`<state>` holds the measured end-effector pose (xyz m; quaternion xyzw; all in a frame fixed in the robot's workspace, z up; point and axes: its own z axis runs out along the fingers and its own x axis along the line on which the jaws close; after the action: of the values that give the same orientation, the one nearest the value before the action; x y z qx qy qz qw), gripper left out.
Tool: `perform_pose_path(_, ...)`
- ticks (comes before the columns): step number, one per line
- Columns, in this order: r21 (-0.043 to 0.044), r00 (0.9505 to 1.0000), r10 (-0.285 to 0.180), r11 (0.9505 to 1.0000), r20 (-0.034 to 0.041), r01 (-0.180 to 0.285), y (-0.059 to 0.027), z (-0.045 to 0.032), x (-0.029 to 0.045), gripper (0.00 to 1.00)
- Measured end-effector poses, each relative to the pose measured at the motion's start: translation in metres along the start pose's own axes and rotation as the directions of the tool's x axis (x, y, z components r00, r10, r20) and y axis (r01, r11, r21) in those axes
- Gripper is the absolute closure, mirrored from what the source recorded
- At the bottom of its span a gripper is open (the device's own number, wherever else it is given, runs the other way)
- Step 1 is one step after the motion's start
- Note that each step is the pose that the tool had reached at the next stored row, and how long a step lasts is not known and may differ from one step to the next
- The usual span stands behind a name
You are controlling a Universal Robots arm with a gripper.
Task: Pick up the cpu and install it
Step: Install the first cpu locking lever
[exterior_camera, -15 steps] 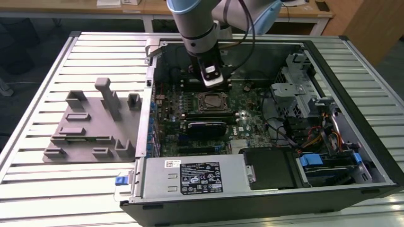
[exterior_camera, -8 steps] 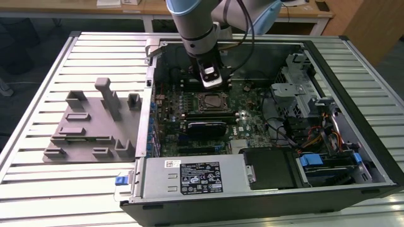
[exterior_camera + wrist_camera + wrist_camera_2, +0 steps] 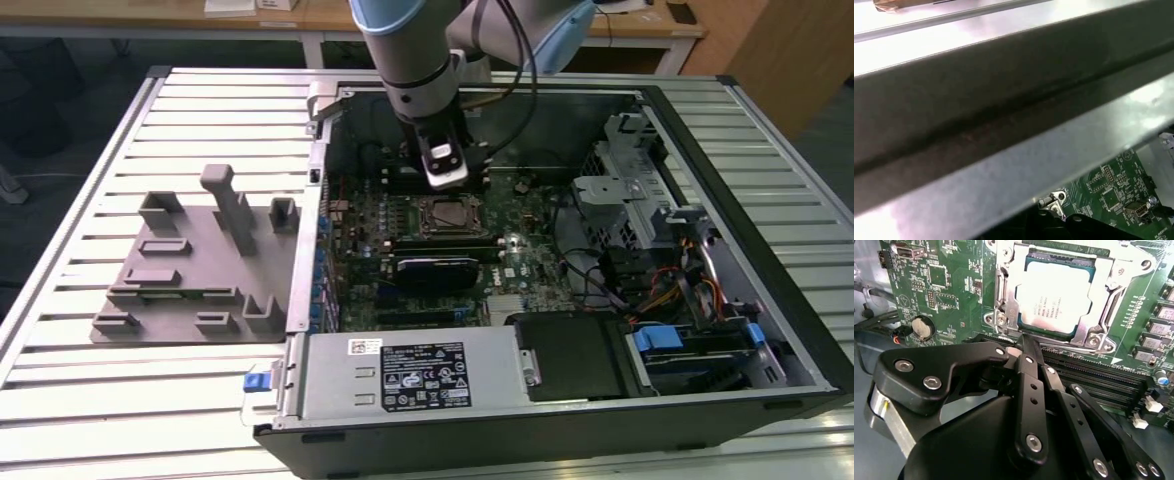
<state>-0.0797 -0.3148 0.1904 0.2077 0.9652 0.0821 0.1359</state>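
Ribbed metal table (image 3: 80,180) under bright light, wooden desk (image 3: 267,18) behind it, dark floor (image 3: 40,80) beside the table

Hand (image 3: 445,180) above seated cpu (image 3: 445,214)

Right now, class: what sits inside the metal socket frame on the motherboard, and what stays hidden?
The cpu lies flat inside the socket frame, silver top showing. The frame overlaps its edges, and whatever lies beneath the chip is covered. The gripper is beside the frame.
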Motion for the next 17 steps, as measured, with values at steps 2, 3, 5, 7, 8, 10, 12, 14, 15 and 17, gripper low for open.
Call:
perform_pose_path(2, 0.0008, 1.0000, 0.003, 1.0000, 0.0007, -0.003, -0.0001, 0.0006, 0.0001, 0.89)
perform_pose_path(3, 0.0011, 1.0000, 0.005, 1.0000, 0.0011, -0.005, -0.0001, 0.0008, 0.0001, 0.89)
perform_pose_path(5, 0.0014, 1.0000, 0.006, 1.0000, 0.0016, -0.006, -0.0001, 0.0009, 0.0001, 0.89)
perform_pose_path(7, 0.0016, 1.0000, 0.006, 1.0000, 0.0017, -0.006, -0.0001, 0.0009, 0.0001, 0.89)
perform_pose_path(8, 0.0016, 1.0000, 0.006, 1.0000, 0.0017, -0.006, -0.0001, 0.0009, 0.0001, 0.89)
perform_pose_path(10, 0.0018, 1.0000, 0.006, 1.0000, 0.0017, -0.006, 0.0000, 0.0007, 0.0000, 0.89)
perform_pose_path(12, 0.0004, 1.0000, 0.006, 1.0000, 0.0021, -0.006, 0.0006, -0.0009, -0.0004, 0.89)
perform_pose_path(14, 0.0016, 1.0000, 0.006, 1.0000, 0.0017, -0.006, 0.0010, -0.0037, -0.0010, 0.89)
perform_pose_path(15, 0.0014, 1.0000, 0.006, 1.0000, 0.0018, -0.006, 0.0013, -0.0049, -0.0013, 0.89)
perform_pose_path(17, 0.0015, 1.0000, 0.006, 1.0000, 0.0019, -0.006, 0.0018, -0.0058, -0.0014, 0.89)
